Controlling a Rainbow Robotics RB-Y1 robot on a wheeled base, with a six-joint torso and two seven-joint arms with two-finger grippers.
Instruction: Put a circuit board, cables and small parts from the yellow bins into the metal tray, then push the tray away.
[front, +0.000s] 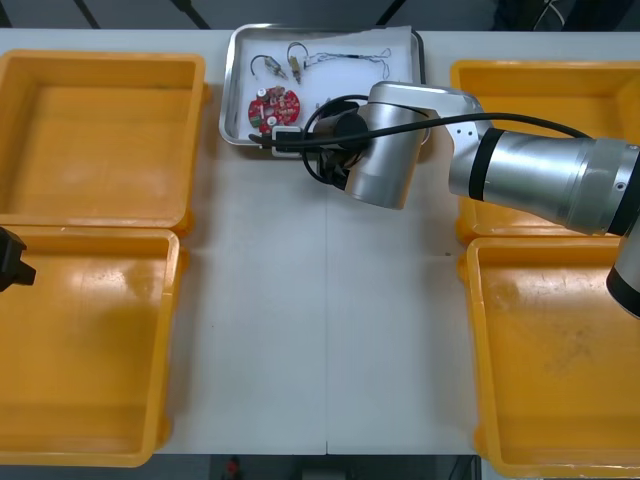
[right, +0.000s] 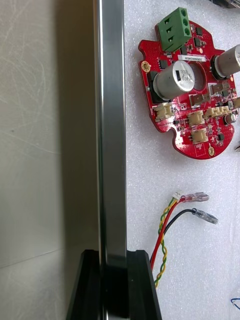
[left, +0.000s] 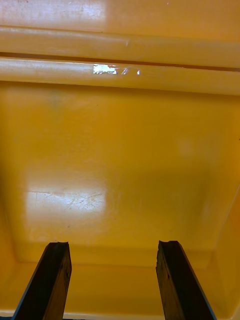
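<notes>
**Item:** metal tray (front: 232, 90), sitting at the far edge of the tabletop (front: 320, 330), between the yellow bins (front: 90, 350).

**Contents:** circuit board (right: 192, 95), red and yellow cable (right: 162, 240) and small metal parts (front: 268, 68), all lying on the white lining.

**Right hand** (right: 114, 260): pinching the tray's near rim, one finger inside and one outside.

**Left hand** (left: 114, 245): hovering with fingers wide apart over a bare left bin.

**Stage, as judged:** loading is looking complete and the push is all but done.

**Risk:** the thin rim slipping out of the pinch, or an off-centre push slewing the tray and tipping it off the far edge.
</notes>
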